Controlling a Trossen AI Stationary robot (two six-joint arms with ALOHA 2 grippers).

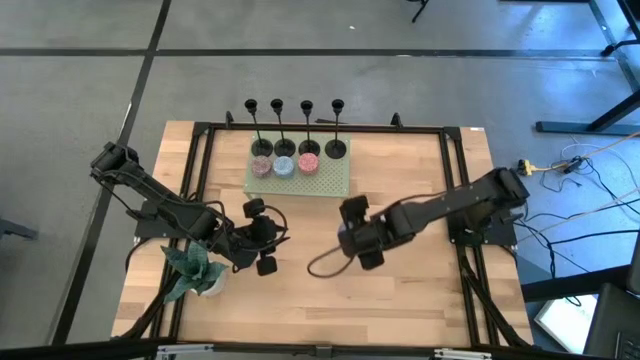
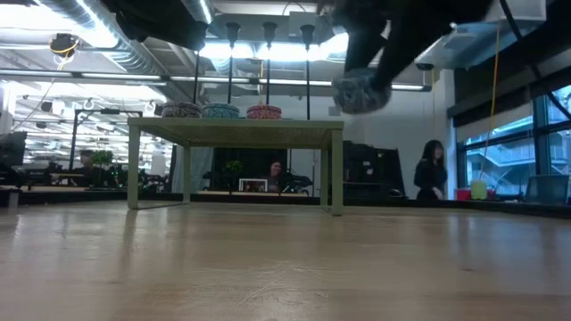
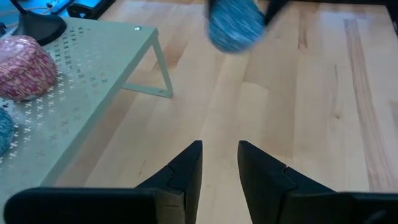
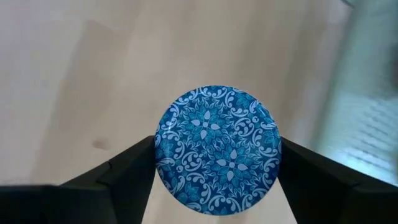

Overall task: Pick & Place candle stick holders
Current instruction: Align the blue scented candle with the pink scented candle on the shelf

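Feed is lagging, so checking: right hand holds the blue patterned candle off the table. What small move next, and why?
Probably carry it toward the green stand: the right hand grips the blue candle above the table, and the stand's corner beside its three candles looks free.

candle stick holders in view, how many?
4. The candle stick holders stand in a row along the far edge of the green perforated stand. None looks hidden.
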